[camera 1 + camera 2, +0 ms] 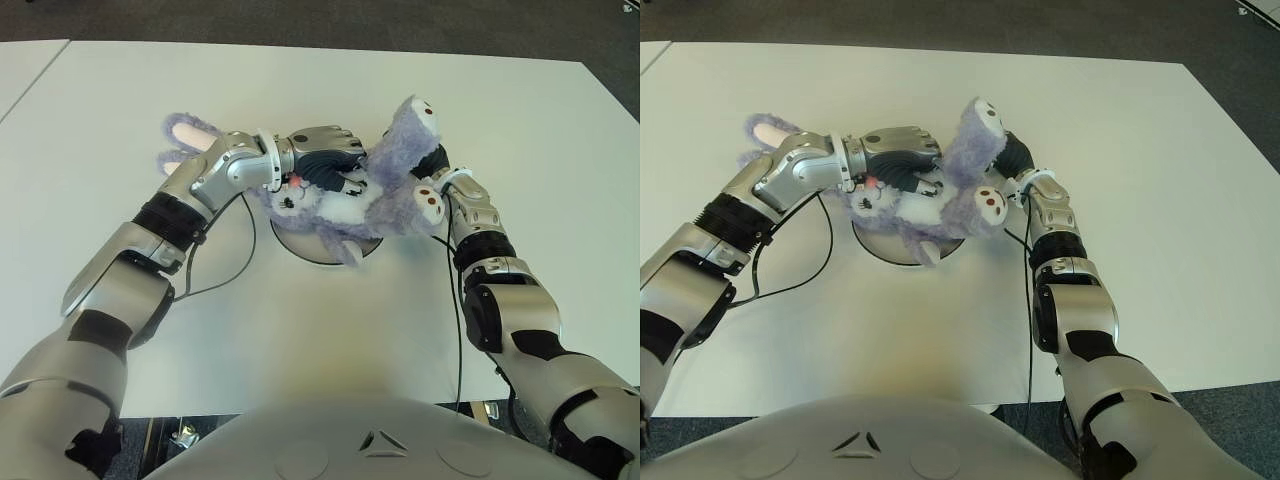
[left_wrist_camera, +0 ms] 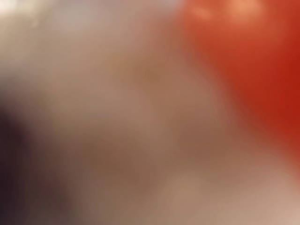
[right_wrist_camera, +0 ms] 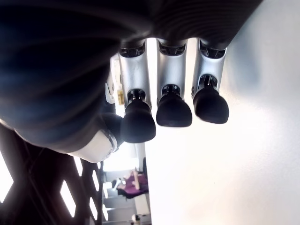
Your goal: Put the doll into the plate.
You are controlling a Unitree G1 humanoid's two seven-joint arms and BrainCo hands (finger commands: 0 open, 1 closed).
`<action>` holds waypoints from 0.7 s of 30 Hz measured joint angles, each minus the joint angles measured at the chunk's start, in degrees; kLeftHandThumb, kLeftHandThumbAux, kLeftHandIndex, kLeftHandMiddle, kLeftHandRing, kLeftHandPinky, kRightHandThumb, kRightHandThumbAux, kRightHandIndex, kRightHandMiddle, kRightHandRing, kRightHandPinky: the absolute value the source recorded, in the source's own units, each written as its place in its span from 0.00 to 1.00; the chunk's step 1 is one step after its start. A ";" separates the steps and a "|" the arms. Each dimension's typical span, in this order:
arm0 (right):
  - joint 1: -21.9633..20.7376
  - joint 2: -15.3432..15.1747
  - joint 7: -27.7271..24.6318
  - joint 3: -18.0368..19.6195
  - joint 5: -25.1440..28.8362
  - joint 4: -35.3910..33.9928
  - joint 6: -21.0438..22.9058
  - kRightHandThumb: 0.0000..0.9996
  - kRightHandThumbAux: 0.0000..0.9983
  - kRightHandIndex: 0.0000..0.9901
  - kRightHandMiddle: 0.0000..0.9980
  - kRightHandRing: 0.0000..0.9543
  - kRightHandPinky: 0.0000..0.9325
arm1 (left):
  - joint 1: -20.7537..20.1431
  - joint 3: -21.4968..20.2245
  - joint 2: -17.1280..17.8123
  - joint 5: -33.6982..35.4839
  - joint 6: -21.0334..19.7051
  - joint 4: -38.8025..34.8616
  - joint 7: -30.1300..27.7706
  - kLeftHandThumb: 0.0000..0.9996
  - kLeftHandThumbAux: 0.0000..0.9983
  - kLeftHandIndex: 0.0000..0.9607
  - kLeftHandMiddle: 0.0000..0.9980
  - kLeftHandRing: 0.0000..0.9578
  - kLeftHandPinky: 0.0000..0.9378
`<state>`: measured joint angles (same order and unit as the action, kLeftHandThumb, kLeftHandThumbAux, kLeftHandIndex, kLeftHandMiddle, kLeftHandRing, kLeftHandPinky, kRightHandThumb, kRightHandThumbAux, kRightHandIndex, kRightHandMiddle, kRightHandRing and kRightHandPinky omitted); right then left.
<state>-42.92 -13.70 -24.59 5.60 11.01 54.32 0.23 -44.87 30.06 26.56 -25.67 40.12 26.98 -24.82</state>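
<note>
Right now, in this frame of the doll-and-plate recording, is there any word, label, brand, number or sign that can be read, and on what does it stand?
None can be read.
Fluffy purple plush rabbit doll: no tag or lettering shows.
Round white plate under it: unmarked where visible.
Plain white table: no text.
Left hand and right hand at the doll: no legible marking.
Left wrist view: a complete blur, nothing to read.

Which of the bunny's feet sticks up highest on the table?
The foot farther from the robot; its white sole points up beyond the right robot hand. The other foot lies nearer, beside the right wrist. The left robot hand grips the doll over the plate.
</note>
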 measured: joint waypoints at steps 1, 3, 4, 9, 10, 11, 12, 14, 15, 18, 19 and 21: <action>0.03 0.04 0.16 -0.01 0.00 -0.10 0.03 0.69 0.73 0.44 0.81 0.82 0.80 | 0.06 -0.11 0.01 0.39 0.18 0.02 -0.19 0.58 0.20 0.00 0.00 0.01 0.08; 0.17 0.19 0.62 -0.01 0.00 -0.58 0.26 0.69 0.73 0.44 0.80 0.82 0.80 | 0.34 -0.50 0.09 1.22 0.40 -0.04 -0.61 0.58 0.18 0.00 0.00 0.00 0.04; 0.27 0.29 0.93 -0.01 0.00 -0.91 0.52 0.69 0.73 0.44 0.79 0.81 0.81 | 0.57 -0.77 0.21 1.74 0.40 -0.20 -1.04 0.58 0.17 0.00 0.00 0.00 0.02; 0.70 0.46 1.89 -0.01 0.00 -2.43 1.88 0.69 0.72 0.44 0.79 0.81 0.82 | 1.74 -2.33 1.26 4.52 -0.09 -2.32 -3.56 0.61 0.17 0.00 0.00 0.00 0.00; 0.88 0.47 2.09 -0.01 0.00 -2.86 2.20 0.69 0.72 0.44 0.79 0.81 0.82 | 1.96 -2.60 1.41 5.00 -0.21 -2.69 -3.97 0.62 0.17 0.00 0.00 0.00 0.00; 1.05 0.48 2.25 -0.01 0.00 -3.26 2.46 0.69 0.72 0.44 0.79 0.81 0.83 | 2.17 -2.83 1.57 5.46 -0.34 -3.05 -4.34 0.63 0.17 0.00 0.00 0.00 0.00; 1.20 0.48 2.39 -0.01 0.00 -3.62 2.73 0.69 0.72 0.44 0.79 0.81 0.83 | 2.45 -3.10 1.74 5.84 -0.54 -3.48 -4.75 0.64 0.18 0.00 0.00 0.00 0.00; 1.35 0.46 2.51 0.00 0.00 -3.97 3.04 0.69 0.72 0.44 0.79 0.82 0.83 | 3.01 -3.80 2.00 6.73 -0.90 -4.26 -5.52 0.67 0.19 0.00 0.00 0.00 0.00; 1.34 0.43 2.48 0.01 0.00 -3.93 3.08 0.69 0.72 0.44 0.79 0.82 0.83 | 3.27 -4.15 2.07 7.27 -1.15 -4.57 -5.94 0.68 0.19 0.00 0.00 0.00 0.00; 1.24 0.28 2.21 0.03 0.00 -3.71 3.09 0.69 0.73 0.44 0.80 0.82 0.84 | 3.62 -4.94 2.17 8.31 -1.91 -5.21 -6.75 0.70 0.19 0.00 0.00 0.00 0.00; 1.21 0.25 2.09 0.04 0.00 -3.68 3.09 0.69 0.73 0.44 0.80 0.82 0.84 | 3.68 -5.14 2.21 8.55 -2.11 -5.44 -6.87 0.71 0.19 0.00 0.00 0.00 0.00; 1.15 0.21 1.89 0.05 0.01 -3.58 3.09 0.69 0.73 0.44 0.81 0.83 0.85 | 3.74 -5.59 2.24 8.93 -2.49 -5.80 -7.22 0.73 0.19 0.00 0.00 0.00 0.00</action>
<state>-41.77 -13.49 -22.70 5.64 11.02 50.74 3.32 -41.13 24.47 28.80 -16.73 37.63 21.18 -32.05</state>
